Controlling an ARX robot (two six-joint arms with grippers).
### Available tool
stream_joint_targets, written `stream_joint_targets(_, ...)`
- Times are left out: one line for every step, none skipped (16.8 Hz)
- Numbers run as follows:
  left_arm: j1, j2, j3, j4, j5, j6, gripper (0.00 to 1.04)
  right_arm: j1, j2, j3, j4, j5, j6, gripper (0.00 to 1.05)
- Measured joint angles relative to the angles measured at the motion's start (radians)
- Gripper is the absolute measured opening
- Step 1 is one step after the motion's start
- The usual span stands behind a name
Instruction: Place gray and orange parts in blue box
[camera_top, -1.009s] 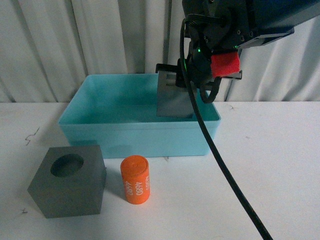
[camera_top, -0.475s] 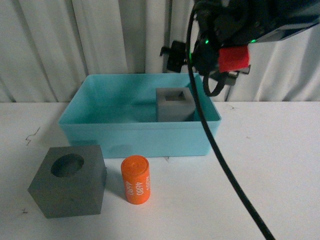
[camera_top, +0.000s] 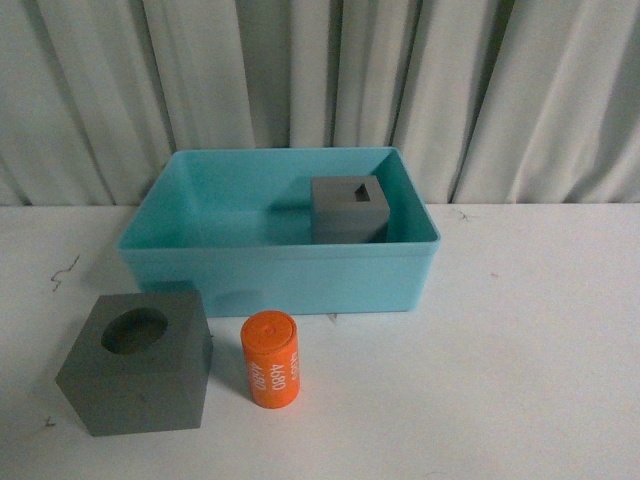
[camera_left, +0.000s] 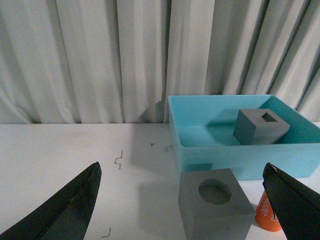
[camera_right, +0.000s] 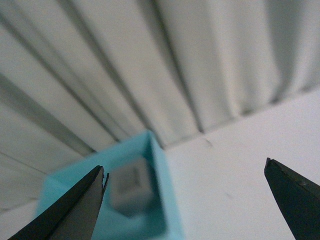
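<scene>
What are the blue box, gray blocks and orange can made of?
The blue box looks like smooth molded plastic: thin walls, slight sheen. The gray block with the round hole and the gray block with the square hole look matte and dull; perhaps plastic, I cannot tell. The orange can seems smooth plastic with printed white numbers.

We see a white worktop (camera_top: 540, 330) carrying three things.
The blue box (camera_top: 270, 275) rests flat on it toward the back. In front of the box, at our left, the gray cube (camera_top: 135, 365) sits with its round recess facing up. Just beside it on the right, not touching, the orange cylinder (camera_top: 271, 359) stands upright near the box's front wall. We note small dark marks (camera_top: 62, 272) on the left.
</scene>
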Motion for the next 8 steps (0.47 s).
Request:
stream_joint_targets(0.0, 0.0, 0.0, 0.0, 0.0, 0.0, 0.98, -0.016, -0.153, -0.208, -0.071, 0.043, -0.007, 0.98)
stream_joint_targets(0.0, 0.0, 0.0, 0.0, 0.0, 0.0, 0.98, -0.014, -0.242, -0.356, -0.097, 0.05, -0.01, 0.98)
stream_joint_targets(0.0, 0.0, 0.0, 0.0, 0.0, 0.0, 0.98, -0.017, -0.259, -0.476, 0.142, 0.039, -0.086, 0.9)
stream_joint_targets(-0.001, 0.0, 0.0, 0.001, 0.0, 0.0, 0.98, -0.037, -0.287, -0.562, 0.359, 0.018, -0.217, 0.77)
stream_joint_targets(0.001, 0.0, 0.0, 0.0, 0.0, 0.0, 0.98, -0.055, -0.344, -0.637, 0.482, -0.002, -0.325, 0.64)
stream_joint_targets(0.001, 0.0, 0.0, 0.0, 0.0, 0.0, 0.98, -0.074, -0.388, -0.68, 0.521, -0.011, -0.377, 0.53)
stream_joint_targets(0.001, 0.0, 0.0, 0.001, 0.0, 0.0, 0.98, -0.089, -0.425, -0.721, 0.52, -0.026, -0.41, 0.41)
stream_joint_targets(0.001, 0.0, 0.0, 0.0, 0.0, 0.0, 0.98, -0.101, -0.454, -0.761, 0.508, -0.038, -0.425, 0.28)
